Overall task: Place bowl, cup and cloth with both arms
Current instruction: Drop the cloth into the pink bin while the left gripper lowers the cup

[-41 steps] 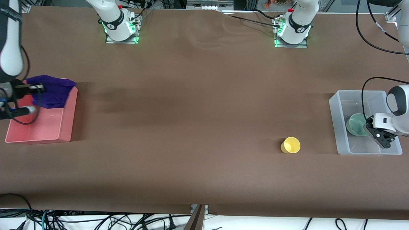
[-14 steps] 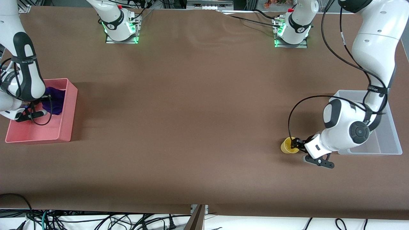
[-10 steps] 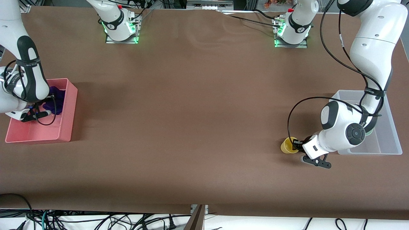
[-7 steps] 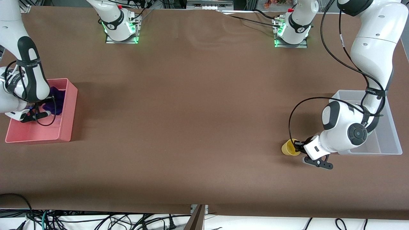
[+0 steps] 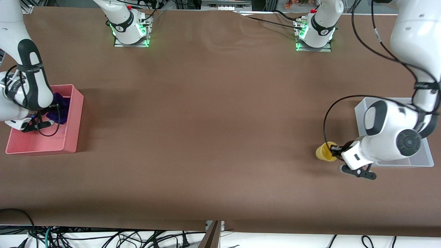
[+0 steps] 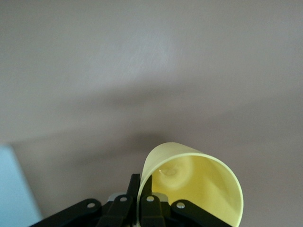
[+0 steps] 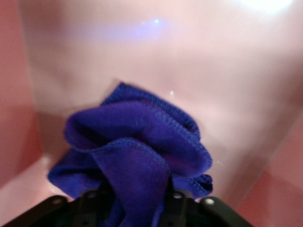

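Note:
The yellow cup [image 5: 324, 152] hangs tilted just above the table beside the clear bin [image 5: 361, 115]. My left gripper [image 5: 333, 149] is shut on its rim. In the left wrist view that gripper [image 6: 143, 188] has one finger inside the cup [image 6: 199, 182] and one outside its wall. The purple cloth [image 5: 60, 103] lies bunched in the pink bin [image 5: 74, 120]. My right gripper [image 5: 47, 113] is down in that bin. In the right wrist view its fingers stand apart, and a thick fold of the cloth [image 7: 137, 142] lies between them at the right gripper [image 7: 139, 201]. The bowl is hidden by the left arm.
The pink bin stands at the right arm's end of the table, the clear bin at the left arm's end. The left arm's wrist covers most of the clear bin. Both arm bases [image 5: 131, 29] [image 5: 315, 32] stand along the table's edge farthest from the front camera.
The left gripper closed on the cup's rim, lifted it off the table and carried it toward the clear bin. The right arm stayed over the pink bin with the cloth.

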Robot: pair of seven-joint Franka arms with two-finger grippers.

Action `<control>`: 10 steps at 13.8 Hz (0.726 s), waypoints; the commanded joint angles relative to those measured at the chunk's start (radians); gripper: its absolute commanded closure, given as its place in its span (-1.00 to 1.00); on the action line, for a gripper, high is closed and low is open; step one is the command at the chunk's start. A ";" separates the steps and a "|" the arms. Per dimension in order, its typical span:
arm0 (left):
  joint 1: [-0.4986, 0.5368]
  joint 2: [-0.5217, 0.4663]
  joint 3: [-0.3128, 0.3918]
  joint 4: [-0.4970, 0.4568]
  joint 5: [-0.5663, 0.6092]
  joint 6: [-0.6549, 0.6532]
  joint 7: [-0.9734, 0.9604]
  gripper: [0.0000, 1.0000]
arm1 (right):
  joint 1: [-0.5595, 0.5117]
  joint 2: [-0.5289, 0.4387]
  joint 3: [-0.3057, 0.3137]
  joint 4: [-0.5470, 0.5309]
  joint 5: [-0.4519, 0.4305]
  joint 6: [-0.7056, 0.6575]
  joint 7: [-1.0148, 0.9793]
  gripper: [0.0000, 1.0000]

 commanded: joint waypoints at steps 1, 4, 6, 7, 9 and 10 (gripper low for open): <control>0.012 -0.093 0.015 -0.008 0.128 -0.172 0.117 1.00 | 0.000 -0.069 0.007 0.113 0.055 -0.162 -0.013 -1.00; 0.068 -0.146 0.015 -0.010 0.262 -0.257 0.318 1.00 | 0.025 -0.089 0.015 0.305 0.136 -0.329 -0.012 -1.00; 0.154 -0.146 0.015 -0.028 0.268 -0.262 0.470 1.00 | 0.068 -0.129 0.016 0.356 0.153 -0.374 -0.001 -1.00; 0.205 -0.143 0.012 -0.060 0.270 -0.248 0.521 1.00 | 0.086 -0.152 0.018 0.358 0.151 -0.374 0.035 -1.00; 0.294 -0.144 0.011 -0.138 0.271 -0.158 0.570 1.00 | 0.098 -0.200 0.083 0.358 0.136 -0.403 0.167 -1.00; 0.323 -0.143 0.012 -0.172 0.270 -0.078 0.613 1.00 | 0.100 -0.224 0.120 0.358 0.133 -0.430 0.256 -1.00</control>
